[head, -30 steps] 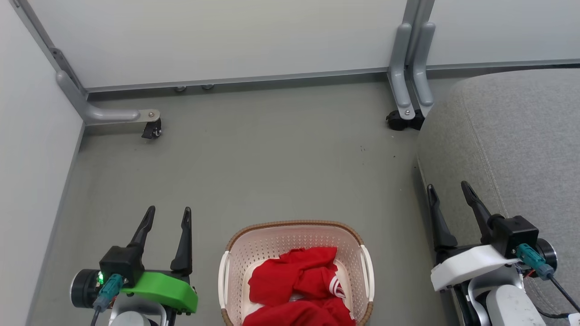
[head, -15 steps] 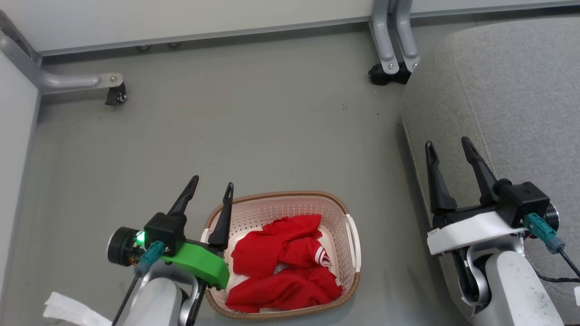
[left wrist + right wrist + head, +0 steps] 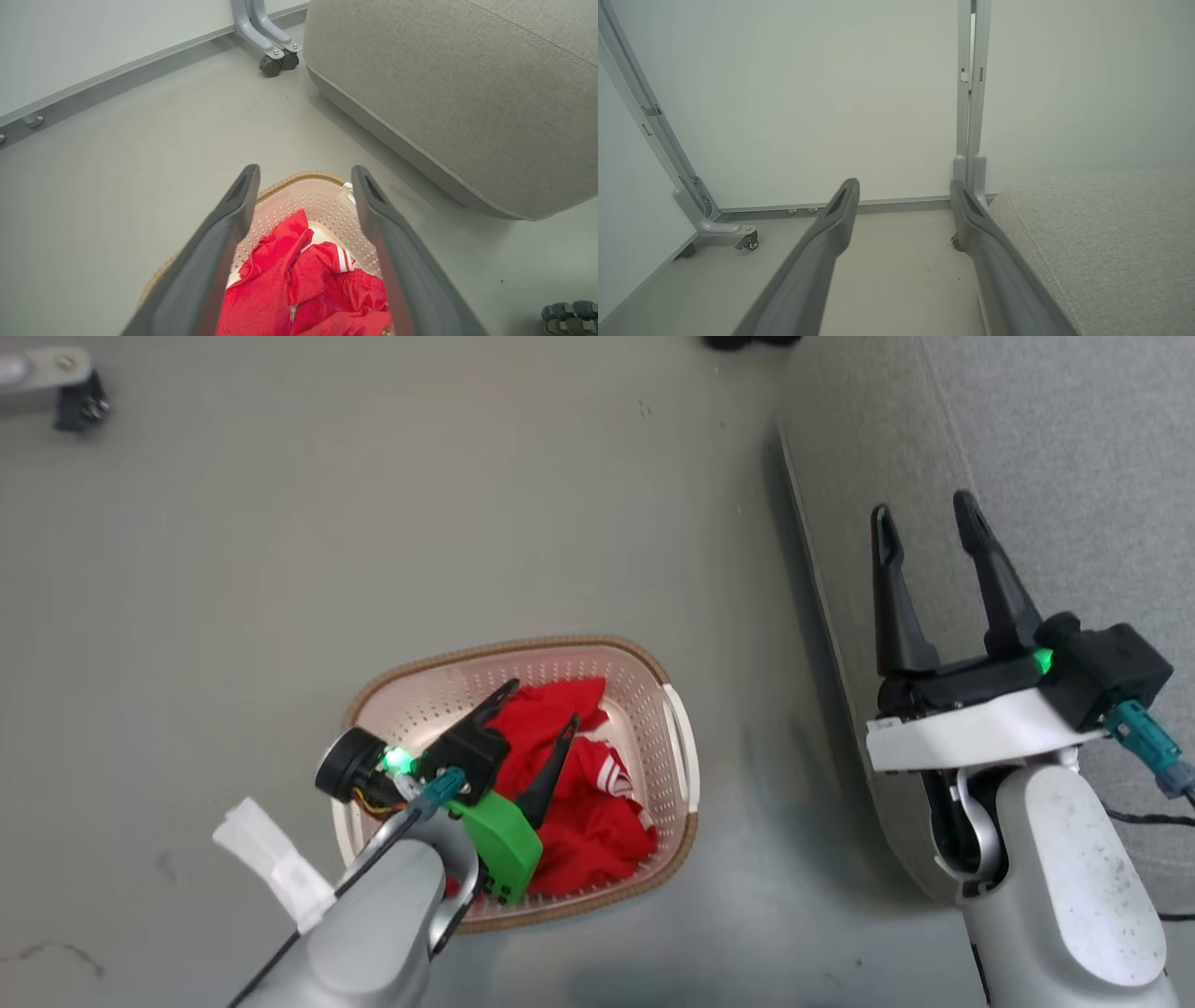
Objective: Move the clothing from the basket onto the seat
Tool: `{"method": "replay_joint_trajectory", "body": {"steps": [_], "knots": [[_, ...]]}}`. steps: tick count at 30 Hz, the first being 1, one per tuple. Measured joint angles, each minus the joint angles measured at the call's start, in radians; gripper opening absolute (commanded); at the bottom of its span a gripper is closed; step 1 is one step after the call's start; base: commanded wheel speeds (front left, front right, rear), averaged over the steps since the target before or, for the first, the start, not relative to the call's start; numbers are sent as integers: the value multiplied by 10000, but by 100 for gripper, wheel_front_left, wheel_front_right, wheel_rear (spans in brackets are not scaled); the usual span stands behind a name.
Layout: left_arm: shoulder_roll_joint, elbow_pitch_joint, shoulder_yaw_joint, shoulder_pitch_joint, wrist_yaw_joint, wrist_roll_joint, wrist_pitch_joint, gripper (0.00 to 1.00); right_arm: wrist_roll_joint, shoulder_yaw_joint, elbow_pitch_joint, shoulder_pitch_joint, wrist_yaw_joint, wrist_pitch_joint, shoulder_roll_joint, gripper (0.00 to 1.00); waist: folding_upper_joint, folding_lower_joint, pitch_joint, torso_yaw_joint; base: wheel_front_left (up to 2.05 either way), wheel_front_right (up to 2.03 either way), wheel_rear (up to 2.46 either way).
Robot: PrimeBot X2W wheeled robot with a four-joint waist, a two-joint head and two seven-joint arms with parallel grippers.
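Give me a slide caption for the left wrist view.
Open left pincer over the red clothing in the basket, grey seat nearby.

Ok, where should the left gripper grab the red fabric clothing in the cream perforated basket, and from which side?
Probably the raised crumpled fold in the middle of the red fabric clothing, from above: the cream perforated basket's walls block the sides, and the open left gripper hangs over it.

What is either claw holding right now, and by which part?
Nothing is held. The left claw is open over the red clothing in the basket, with no fabric pinched. The right claw is open and empty near the seat.
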Motion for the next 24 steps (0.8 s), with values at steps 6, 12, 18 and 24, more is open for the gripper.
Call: {"method": "replay_joint_trajectory", "body": {"steps": [6,12,18,24], "knots": [[-40,1645,-986,-1365,0,-226,150,100,188,163,-291,-524,0,-113,0,100,0,1,1138,-358,0,0,0],[-46,3018,-1735,-2528,0,-242,635,100,393,249,-593,-868,0,-174,0,100,0,1,2282,-686,0,0,0],[109,4157,-2203,-3406,0,-184,1147,100,686,316,-915,-1153,0,-196,0,100,0,1,3341,-1010,0,0,0],[355,5035,-2468,-4109,0,-105,1540,100,909,441,-965,-1271,0,-196,0,100,0,1,4243,-1329,0,0,0]]}}
